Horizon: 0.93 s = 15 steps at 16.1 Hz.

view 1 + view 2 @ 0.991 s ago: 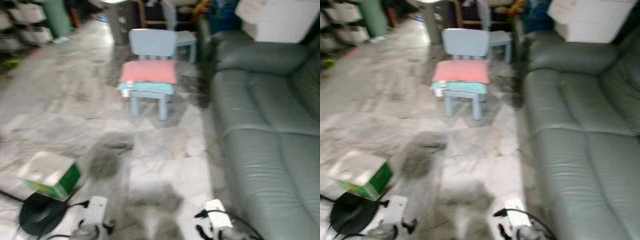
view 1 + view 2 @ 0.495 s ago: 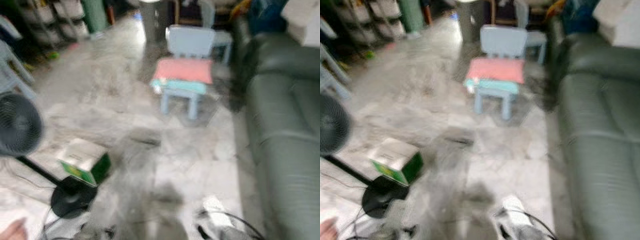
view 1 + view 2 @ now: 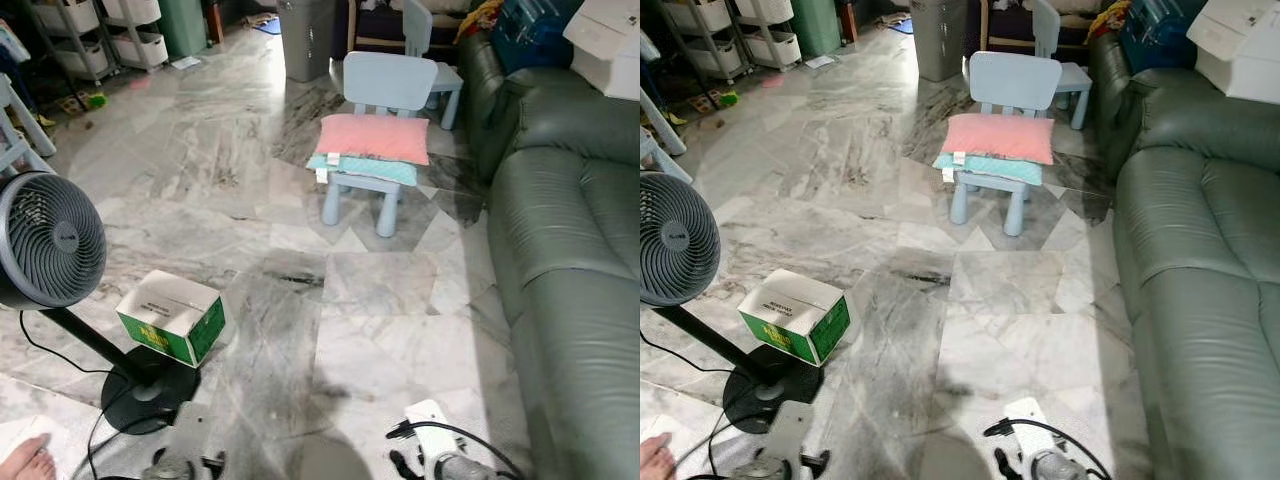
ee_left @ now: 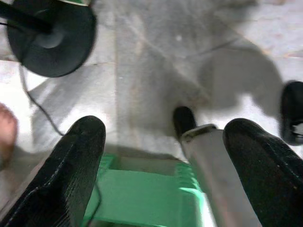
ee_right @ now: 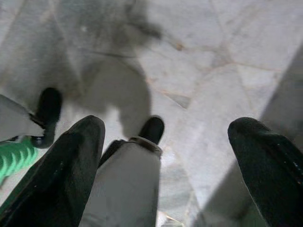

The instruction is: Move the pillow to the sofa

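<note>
A pink pillow [image 3: 374, 137] lies on top of a teal pillow [image 3: 362, 169], both on the seat of a small light-blue chair [image 3: 388, 83] across the marble floor ahead. The grey-green leather sofa [image 3: 565, 250] runs along the right side, its seat cushions bare. Both arms hang low by my legs. My left gripper [image 4: 165, 130] is open and points down at the floor. My right gripper [image 5: 168, 127] is also open over the floor, holding nothing.
A standing fan [image 3: 48, 240] with a round black base [image 3: 148, 391] and trailing cables is near left, beside a green-and-white closed box [image 3: 172, 317]. A person's foot [image 3: 24, 459] shows at the bottom left. White boxes [image 3: 610, 40] sit on the sofa's far end. A grey bin [image 3: 305, 35] and a second chair [image 3: 430, 55] stand behind.
The view has swung to the left and sharpened, bringing the fan and a person's foot into sight. The pillows, chair and sofa themselves have not moved.
</note>
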{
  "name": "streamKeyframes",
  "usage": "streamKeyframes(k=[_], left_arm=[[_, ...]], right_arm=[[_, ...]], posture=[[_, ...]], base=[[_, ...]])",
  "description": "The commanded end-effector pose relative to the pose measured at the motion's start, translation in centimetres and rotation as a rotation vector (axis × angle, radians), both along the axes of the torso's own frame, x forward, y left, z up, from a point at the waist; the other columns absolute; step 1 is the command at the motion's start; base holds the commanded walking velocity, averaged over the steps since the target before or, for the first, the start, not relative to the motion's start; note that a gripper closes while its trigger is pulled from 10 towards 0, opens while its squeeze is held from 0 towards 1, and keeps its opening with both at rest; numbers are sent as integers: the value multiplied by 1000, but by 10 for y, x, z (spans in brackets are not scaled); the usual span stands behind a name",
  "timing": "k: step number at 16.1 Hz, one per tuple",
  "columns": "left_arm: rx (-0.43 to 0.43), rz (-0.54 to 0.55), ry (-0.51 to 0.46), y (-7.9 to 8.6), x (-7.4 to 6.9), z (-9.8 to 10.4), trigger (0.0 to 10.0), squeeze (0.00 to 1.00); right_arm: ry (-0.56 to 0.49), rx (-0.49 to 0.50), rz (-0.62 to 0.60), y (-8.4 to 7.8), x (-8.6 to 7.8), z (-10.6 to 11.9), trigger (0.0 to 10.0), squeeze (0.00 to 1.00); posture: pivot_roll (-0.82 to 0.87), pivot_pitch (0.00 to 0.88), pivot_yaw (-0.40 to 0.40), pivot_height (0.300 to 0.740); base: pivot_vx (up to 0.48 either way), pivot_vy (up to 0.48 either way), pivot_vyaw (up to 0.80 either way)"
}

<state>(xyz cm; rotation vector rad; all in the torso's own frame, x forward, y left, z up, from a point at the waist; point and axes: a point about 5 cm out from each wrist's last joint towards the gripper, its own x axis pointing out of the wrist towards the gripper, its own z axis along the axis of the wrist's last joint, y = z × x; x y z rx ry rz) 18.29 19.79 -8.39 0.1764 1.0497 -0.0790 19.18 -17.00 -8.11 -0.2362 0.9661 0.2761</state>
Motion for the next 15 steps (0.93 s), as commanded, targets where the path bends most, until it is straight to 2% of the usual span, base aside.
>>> streamKeyframes(k=[1, 15], left_arm=[[2, -4, -10, 2, 2, 1, 10000, 0], [1, -20, -4, 1, 2, 1, 10000, 0]], right_arm=[[-10, 6, -22, 0, 1, 1, 10000, 0], [-12, 14, -30, 1, 1, 0, 10000, 0]], posture=[[-88, 73, 7, 740], [-90, 78, 9, 740]], base=[[341, 0, 0], [389, 261, 0]])
